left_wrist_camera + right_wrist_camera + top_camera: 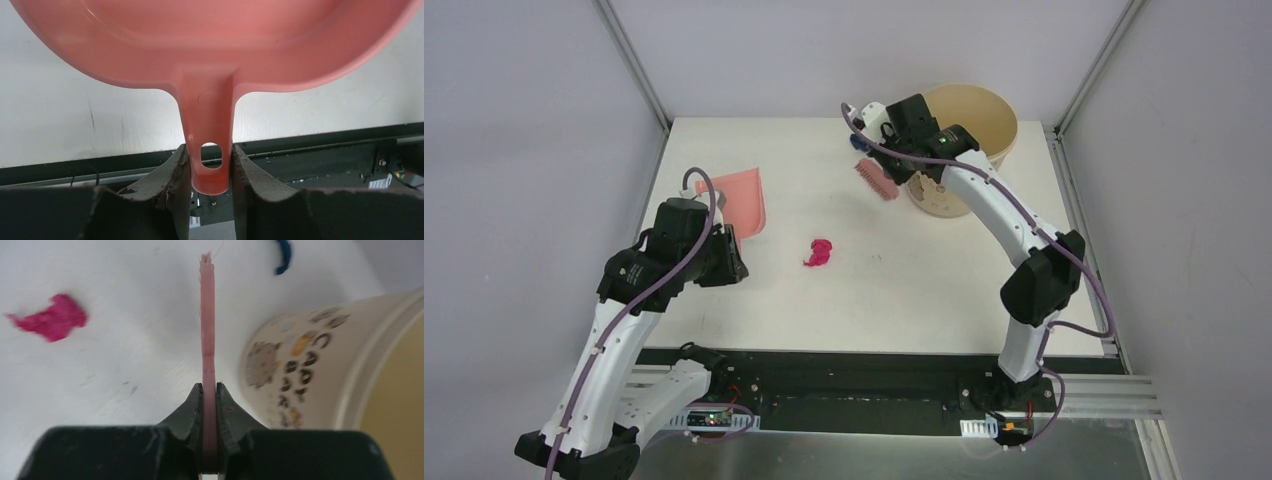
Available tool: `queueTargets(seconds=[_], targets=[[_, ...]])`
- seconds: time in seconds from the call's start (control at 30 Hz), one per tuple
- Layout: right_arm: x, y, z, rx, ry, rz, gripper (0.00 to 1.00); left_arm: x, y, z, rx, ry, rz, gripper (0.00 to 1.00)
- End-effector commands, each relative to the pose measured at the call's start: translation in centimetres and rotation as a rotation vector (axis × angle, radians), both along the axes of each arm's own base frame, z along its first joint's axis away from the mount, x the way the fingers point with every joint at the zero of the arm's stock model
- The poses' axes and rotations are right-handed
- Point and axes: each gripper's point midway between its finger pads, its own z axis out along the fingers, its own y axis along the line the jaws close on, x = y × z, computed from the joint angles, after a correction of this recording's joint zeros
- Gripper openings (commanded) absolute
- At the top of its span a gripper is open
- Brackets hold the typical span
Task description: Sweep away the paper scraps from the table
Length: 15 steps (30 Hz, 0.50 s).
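A magenta paper scrap (819,252) lies mid-table on the white table (924,290); it also shows in the right wrist view (52,320). A small blue scrap (861,142) lies at the back, just beyond the brush tip (284,255). My left gripper (734,245) (211,170) is shut on the handle of the pink dustpan (736,198) (210,40), left of the magenta scrap. My right gripper (904,185) (210,392) is shut on the pink hand brush (876,180) (207,330), held above the table beside the bucket.
A beige bucket (979,125) with cartoon print (320,365) stands at the back right, close against the right arm. Grey walls enclose the table on three sides. A black strip (874,360) runs along the front edge.
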Motion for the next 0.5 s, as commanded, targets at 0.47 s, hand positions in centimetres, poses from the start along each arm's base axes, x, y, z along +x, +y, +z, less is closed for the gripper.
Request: queueTargets(seconds=[0.47], targets=[[21.6, 3.4, 2.5, -0.326, -0.752, -0.036, 0.00, -6.6, -2.1, -6.8, -0.089, 0.390, -0.085, 0.00]])
